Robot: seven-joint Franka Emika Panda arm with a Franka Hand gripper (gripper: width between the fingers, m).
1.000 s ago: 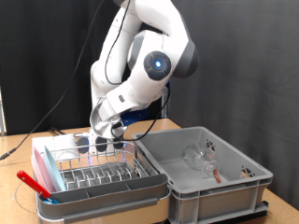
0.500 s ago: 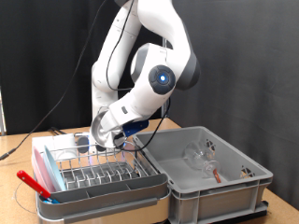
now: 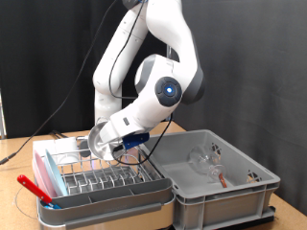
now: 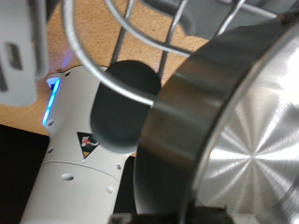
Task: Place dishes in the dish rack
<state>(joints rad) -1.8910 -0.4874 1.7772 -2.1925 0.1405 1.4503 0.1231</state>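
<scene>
A shiny steel bowl (image 4: 238, 131) fills most of the wrist view, its brushed inside and curved rim pressed close to the camera, with thick silver wires of the dish rack (image 3: 101, 172) looping across just behind it. In the exterior view the bowl shows as a round of shiny metal at the far end of the rack, right under the hand (image 3: 104, 149), so it sits in or just above the rack's far part; whether it rests on the wires cannot be told. The hand is low over that spot, the arm bent down from above. Its fingers are hidden, and it cannot be told whether they are spread or pinching the bowl.

The rack lies in a grey tray (image 3: 43, 177) at the exterior view's left. A red-handled utensil (image 3: 34, 189) leans at the tray's near left corner. Just beside the tray, to the exterior view's right, stands a deeper grey plastic crate (image 3: 240, 192) holding clear glassware (image 3: 203, 161). Both stand on a wooden surface (image 3: 14, 192).
</scene>
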